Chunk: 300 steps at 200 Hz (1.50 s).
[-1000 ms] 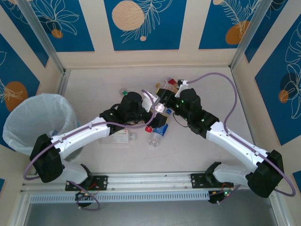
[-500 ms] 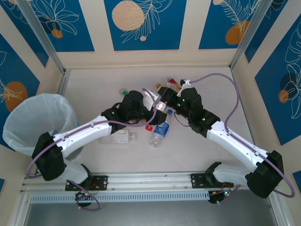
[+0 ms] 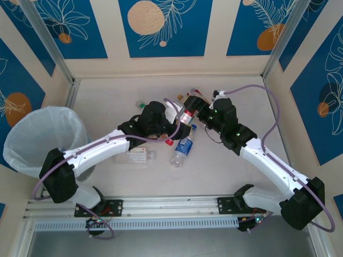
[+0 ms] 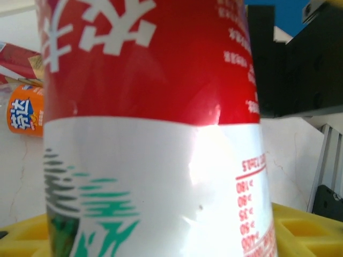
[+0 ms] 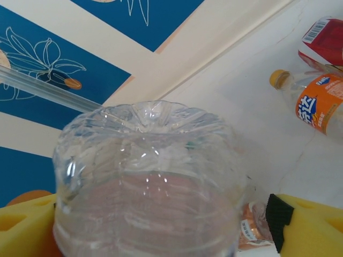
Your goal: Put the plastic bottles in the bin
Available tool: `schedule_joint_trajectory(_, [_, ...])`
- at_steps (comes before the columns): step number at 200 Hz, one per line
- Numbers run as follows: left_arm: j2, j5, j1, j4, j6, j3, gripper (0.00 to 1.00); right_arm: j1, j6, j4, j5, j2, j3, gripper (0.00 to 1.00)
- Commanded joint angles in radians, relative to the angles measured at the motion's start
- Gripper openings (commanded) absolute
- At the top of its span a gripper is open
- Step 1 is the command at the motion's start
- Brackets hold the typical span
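Right gripper (image 5: 161,225) drew back, jaws spread off red-labelled bottle (image 4: 150,80); left gripper (image 4: 161,235) clamps it; other items lie beyond.

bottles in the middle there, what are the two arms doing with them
Both arms meet over the middle of the table. The left pincer grips a red-and-white labelled bottle, while the right pincer stands open around what looks like its clear base. A blue-labelled bottle and others lie loose nearby; the bin stands off to the left.
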Motion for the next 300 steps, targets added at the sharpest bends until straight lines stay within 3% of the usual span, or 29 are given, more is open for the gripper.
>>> schedule_joint_trajectory(1, [0.005,-0.075,0.026,-0.068,-0.019,0.004,0.64,-0.024,-0.019,-0.005,-0.003,-0.084,0.006,0.96])
schedule_joint_trajectory(9, [0.001,-0.085,0.03,-0.072,-0.02,0.002,0.64,-0.032,-0.029,-0.021,0.009,-0.098,0.002,1.0])
schedule_joint_trajectory(55, [-0.035,-0.136,0.062,-0.093,-0.035,-0.015,0.64,-0.067,-0.047,-0.152,0.118,-0.17,-0.037,1.0])
schedule_joint_trajectory(88, [-0.062,-0.159,0.105,-0.154,-0.038,-0.006,0.63,-0.093,-0.045,-0.252,0.129,-0.152,-0.058,1.0])
schedule_joint_trajectory(152, [-0.177,-0.199,0.204,-0.308,-0.003,0.01,0.62,-0.094,-0.005,-0.343,0.002,-0.037,-0.073,1.0])
schedule_joint_trajectory(196, [-0.282,-0.206,0.277,-0.394,0.021,0.022,0.62,-0.073,-0.069,-0.243,-0.109,-0.022,-0.087,1.0])
schedule_joint_trajectory(224, [-0.342,-0.229,0.332,-0.452,0.031,0.06,0.62,-0.054,-0.091,-0.209,-0.109,-0.013,-0.081,1.0])
schedule_joint_trajectory(253, [-0.387,-0.32,0.373,-0.495,0.072,0.103,0.62,-0.046,-0.094,-0.21,-0.101,0.01,-0.07,1.0])
schedule_joint_trajectory(300, [-0.446,-0.588,0.396,-0.554,0.142,0.192,0.62,-0.034,-0.097,-0.189,-0.109,0.056,-0.063,1.0])
